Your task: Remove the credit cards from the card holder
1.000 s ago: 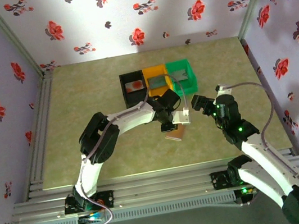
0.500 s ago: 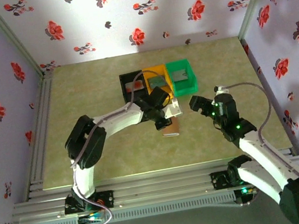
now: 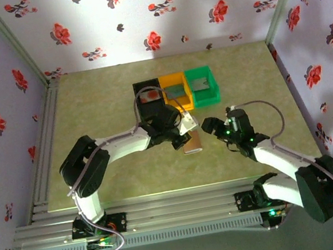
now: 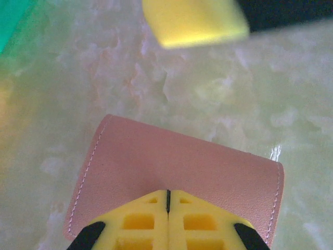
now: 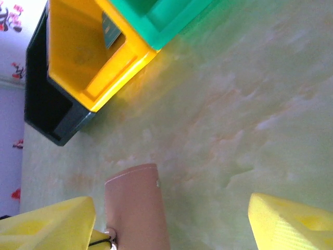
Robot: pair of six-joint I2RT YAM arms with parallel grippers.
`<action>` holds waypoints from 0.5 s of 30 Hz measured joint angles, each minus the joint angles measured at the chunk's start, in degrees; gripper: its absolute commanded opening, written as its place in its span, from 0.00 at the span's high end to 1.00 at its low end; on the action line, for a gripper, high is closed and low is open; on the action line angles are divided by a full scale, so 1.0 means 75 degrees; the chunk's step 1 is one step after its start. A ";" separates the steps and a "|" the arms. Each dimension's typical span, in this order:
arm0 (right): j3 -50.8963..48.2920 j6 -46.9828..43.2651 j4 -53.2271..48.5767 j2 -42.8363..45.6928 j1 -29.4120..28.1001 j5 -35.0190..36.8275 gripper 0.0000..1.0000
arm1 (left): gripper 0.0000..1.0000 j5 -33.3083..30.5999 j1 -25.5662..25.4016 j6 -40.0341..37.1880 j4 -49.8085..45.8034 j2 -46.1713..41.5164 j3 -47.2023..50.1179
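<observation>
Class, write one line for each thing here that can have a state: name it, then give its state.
card holder, folded shut, pink outside showing.
left claw, shut, tips at the holder's near edge.
right claw, open, one end of the holder between its fingers.
black bin, one flat item inside.
orange bin, one flat item inside.
green bin, one flat item inside.

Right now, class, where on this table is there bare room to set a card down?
Free: left of the black bin, right of the green bin. Crowded: around the card holder, before the orange bin.
</observation>
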State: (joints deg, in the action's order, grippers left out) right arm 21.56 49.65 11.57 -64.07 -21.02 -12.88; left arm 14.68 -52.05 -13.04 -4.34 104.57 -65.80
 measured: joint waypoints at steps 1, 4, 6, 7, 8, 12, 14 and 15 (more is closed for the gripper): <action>-0.0006 0.0064 0.0137 -0.0105 -0.0023 -0.0085 0.27 | 1.00 0.0003 0.0000 0.0079 0.0172 -0.0055 0.0102; -0.0026 0.0271 0.0545 -0.0408 -0.0064 -0.0323 0.30 | 1.00 0.0029 0.0000 0.0262 0.0603 -0.0236 0.0323; -0.0047 0.0344 0.0711 -0.0536 -0.0111 -0.0411 0.30 | 1.00 0.0052 0.0000 0.0358 0.0886 -0.0326 0.0414; -0.0052 0.0376 0.0778 -0.0568 -0.0146 -0.0452 0.31 | 1.00 0.0055 0.0000 0.0414 0.1035 -0.0356 0.0446; -0.0055 0.0396 0.0845 -0.0592 -0.0192 -0.0501 0.31 | 1.00 0.0055 0.0000 0.0458 0.1142 -0.0373 0.0475; -0.0058 0.0382 0.0807 -0.0539 -0.0259 -0.0545 0.26 | 1.00 0.0058 0.0000 0.0586 0.1306 -0.0393 0.0519; -0.0055 0.0303 0.0557 -0.0358 -0.0256 -0.0472 0.24 | 1.00 0.0055 -0.0006 0.0586 0.1087 -0.0393 0.0475; -0.0055 0.0236 0.0379 -0.0233 -0.0256 -0.0408 0.24 | 0.93 0.0052 -0.0009 0.0580 0.0866 -0.0393 0.0411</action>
State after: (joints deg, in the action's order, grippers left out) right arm 21.15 51.42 14.41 -65.82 -22.94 -15.94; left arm 15.07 -52.12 -8.69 2.15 101.62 -62.72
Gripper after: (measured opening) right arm 0.752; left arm 0.056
